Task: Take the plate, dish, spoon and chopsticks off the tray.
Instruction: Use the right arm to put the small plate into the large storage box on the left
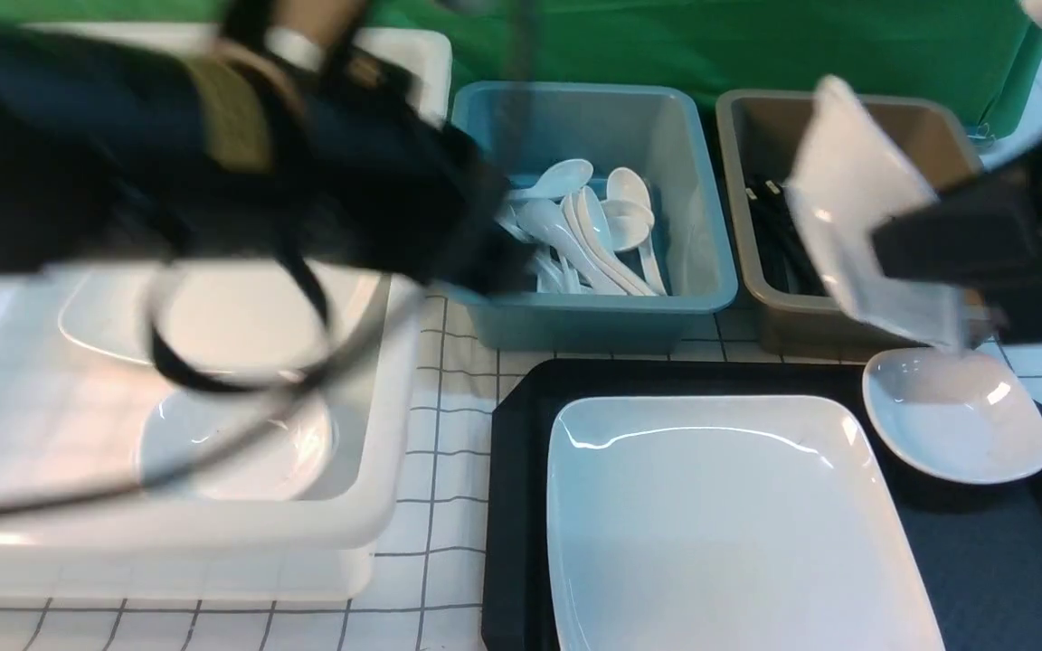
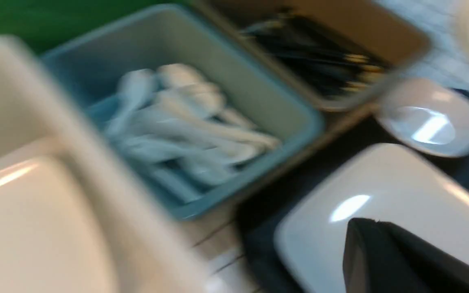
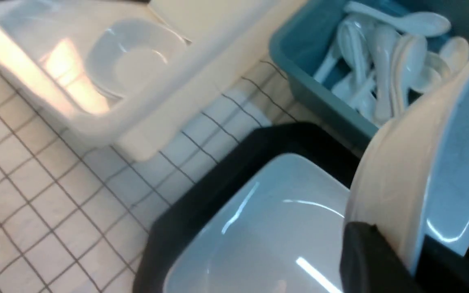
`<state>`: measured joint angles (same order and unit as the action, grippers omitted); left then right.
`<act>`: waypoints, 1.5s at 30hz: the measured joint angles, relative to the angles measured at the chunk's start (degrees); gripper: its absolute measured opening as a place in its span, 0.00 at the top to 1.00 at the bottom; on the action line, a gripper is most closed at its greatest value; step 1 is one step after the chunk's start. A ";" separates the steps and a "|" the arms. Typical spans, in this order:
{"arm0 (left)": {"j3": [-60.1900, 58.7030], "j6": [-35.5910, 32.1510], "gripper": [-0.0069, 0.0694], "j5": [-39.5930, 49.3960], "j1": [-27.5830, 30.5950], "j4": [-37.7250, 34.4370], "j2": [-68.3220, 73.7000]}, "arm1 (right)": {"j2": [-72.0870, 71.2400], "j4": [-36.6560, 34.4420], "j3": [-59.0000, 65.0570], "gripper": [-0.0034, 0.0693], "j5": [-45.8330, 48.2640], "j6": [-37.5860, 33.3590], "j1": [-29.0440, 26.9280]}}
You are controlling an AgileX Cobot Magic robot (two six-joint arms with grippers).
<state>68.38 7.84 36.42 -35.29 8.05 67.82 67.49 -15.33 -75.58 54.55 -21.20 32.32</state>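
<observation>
White plate, blk tray, blue tub, white cloth w/ blk grid.

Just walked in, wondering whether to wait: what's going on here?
A two-armed robot is clearing a black textured plastic tray. Its right gripper holds a small squarish white dish in the air, tilted on edge. A second small white dish and the large white rectangular plate lie on the tray. The left gripper is a blur beside the blue plastic tub of white spoons; it is shut.
</observation>
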 joint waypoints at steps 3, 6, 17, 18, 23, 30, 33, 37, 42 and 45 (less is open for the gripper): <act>0.16 0.30 0.91 4.86 8.64 0.41 -3.16 | 6.55 -0.11 -5.04 0.89 0.07 -0.05 5.38; 0.16 0.32 0.91 7.67 17.53 0.56 -7.05 | 14.72 -0.30 -11.61 0.89 0.01 -0.05 10.80; 0.27 -3.06 0.91 14.23 36.56 -8.75 -11.29 | 49.29 -0.61 -46.91 0.89 0.42 -0.58 19.25; 0.27 -3.92 0.91 14.83 36.80 -9.62 -11.29 | 51.91 -0.61 -49.50 0.89 1.09 -0.62 19.58; 0.14 -9.14 0.91 18.05 36.81 -15.69 -11.29 | 61.57 -0.20 -57.59 0.89 2.56 -0.69 20.97; -5.32 -10.92 0.91 19.37 36.81 -19.49 -11.34 | 67.52 0.59 -58.95 0.88 2.33 -1.27 21.22; -7.19 -11.02 0.91 19.32 36.81 -20.09 -11.29 | 68.37 0.72 -58.95 0.86 0.68 -1.89 21.24; -7.81 -11.02 0.91 18.98 36.81 -20.28 -11.29 | 68.44 0.72 -59.01 0.75 -0.09 -2.58 21.24; -7.81 -11.08 0.91 18.64 36.81 -20.50 -11.29 | 68.44 -0.44 -59.06 0.56 0.60 -0.72 21.29; -7.81 -11.49 0.91 18.33 36.81 -20.50 -11.29 | 68.16 -0.95 -59.12 0.50 2.50 0.72 21.29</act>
<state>60.57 -3.66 54.76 1.52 -12.45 56.53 135.65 -16.28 -134.71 57.06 -20.47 53.61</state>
